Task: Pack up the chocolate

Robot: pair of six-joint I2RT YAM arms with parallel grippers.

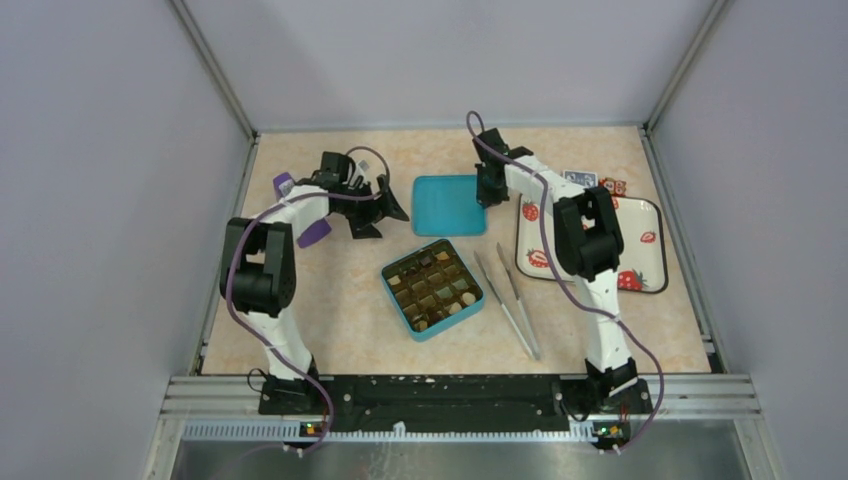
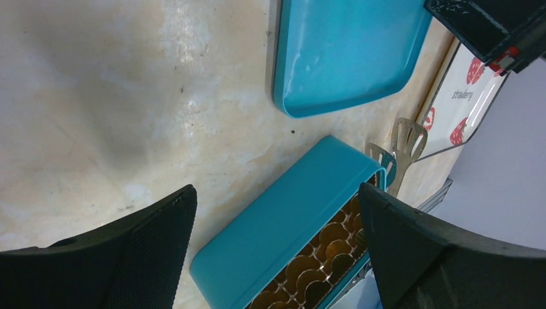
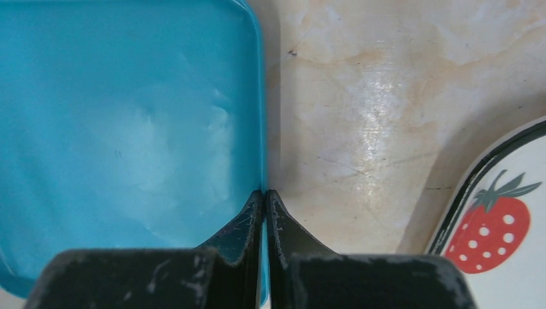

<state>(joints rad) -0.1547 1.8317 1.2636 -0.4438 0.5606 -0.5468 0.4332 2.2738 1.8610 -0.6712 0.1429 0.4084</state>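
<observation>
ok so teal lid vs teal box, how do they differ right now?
The teal lid is shallow and bare; the teal box is deeper and gridded into compartments holding brown and tan chocolate pieces. The lid's edge is pinched in the right gripper; neither gripper touches the box. The lid lies square to the table edges; the box sits turned at an angle. Both are teal and squarish with rounded corners.

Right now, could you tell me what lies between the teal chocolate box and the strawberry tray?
Metal tongs lie flat between the teal box and the strawberry tray, seen in the top view.
</observation>
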